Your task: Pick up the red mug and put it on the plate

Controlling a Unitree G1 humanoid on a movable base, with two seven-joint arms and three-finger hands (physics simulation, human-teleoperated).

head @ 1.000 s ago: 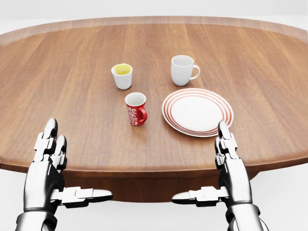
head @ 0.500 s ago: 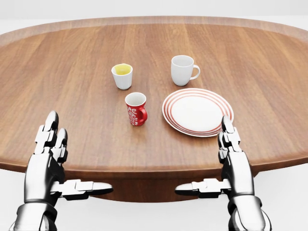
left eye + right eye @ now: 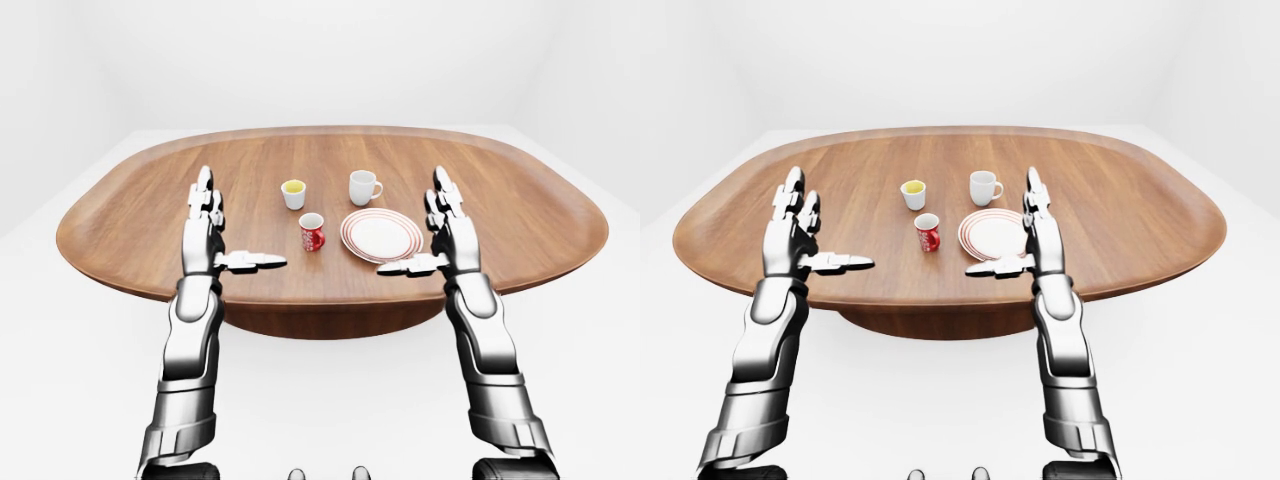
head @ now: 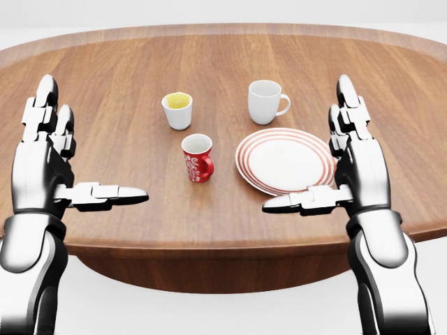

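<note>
- Since the earlier head-view frames, we note both hands have risen from the counter's near edge and now stand higher in the view; the crockery has kept its place.
- Left hand [image 4: 52, 164]: fingers straight and spread, thumb held out toward 3 o'clock, grasping nothing. It hangs over the counter [image 4: 112, 84] at the left of the head view, well apart from every vessel.
- Right hand [image 4: 342, 167]: likewise released, fingers extended upward, thumb held out toward 9 o'clock. In the head view it overlaps the plate's edge at about 4 o'clock; we cannot tell whether it touches it.
- Red mug [image 4: 198, 158]: upright on the counter near the middle of the head view, between the two hands and clear of both. Its handle faces roughly 4 o'clock. White patterning shows on its side.
- Plate [image 4: 283, 160]: white with red rings about the rim, lying flat at 3 o'clock from the red mug, near it but apart.
- White mug [image 4: 265, 102]: upright at 12 o'clock from the plate, handle toward 3 o'clock, near the plate's rim.
- Small white cup [image 4: 177, 110]: yellow inside, upright at 11 o'clock from the red mug, apart from it.
</note>
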